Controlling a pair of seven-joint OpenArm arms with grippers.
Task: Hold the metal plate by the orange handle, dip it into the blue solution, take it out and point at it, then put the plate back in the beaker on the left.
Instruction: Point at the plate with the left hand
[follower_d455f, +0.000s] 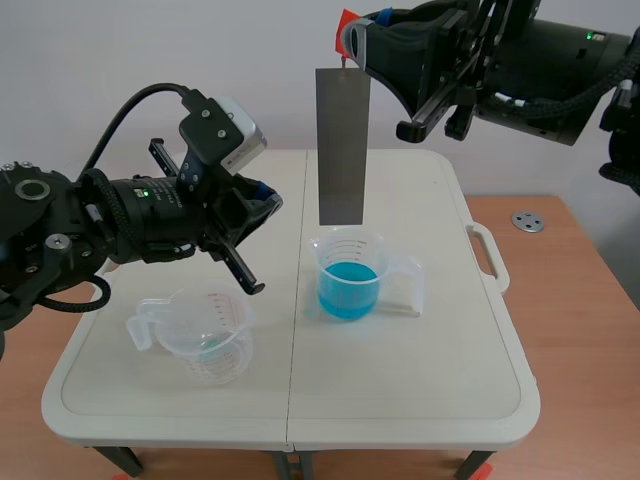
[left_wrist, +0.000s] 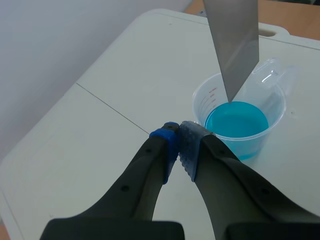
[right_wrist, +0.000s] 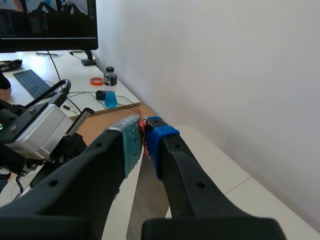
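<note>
My right end effector (follower_d455f: 352, 42) is clamped on the orange handle (follower_d455f: 346, 24), and the metal plate (follower_d455f: 342, 145) hangs upright just over the blue solution (follower_d455f: 348, 281). My left end effector (follower_d455f: 254, 286), closed on nothing, aims at it from nine o'clock. I judge this to be the pointing step, with the return left. The empty beaker (follower_d455f: 197, 338) waits at seven o'clock, across open table (follower_d455f: 400, 390) and near the table's front edge.

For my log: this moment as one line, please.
right hand: shut on orange handle; metal plate: above blue solution; left hand: shut
</note>
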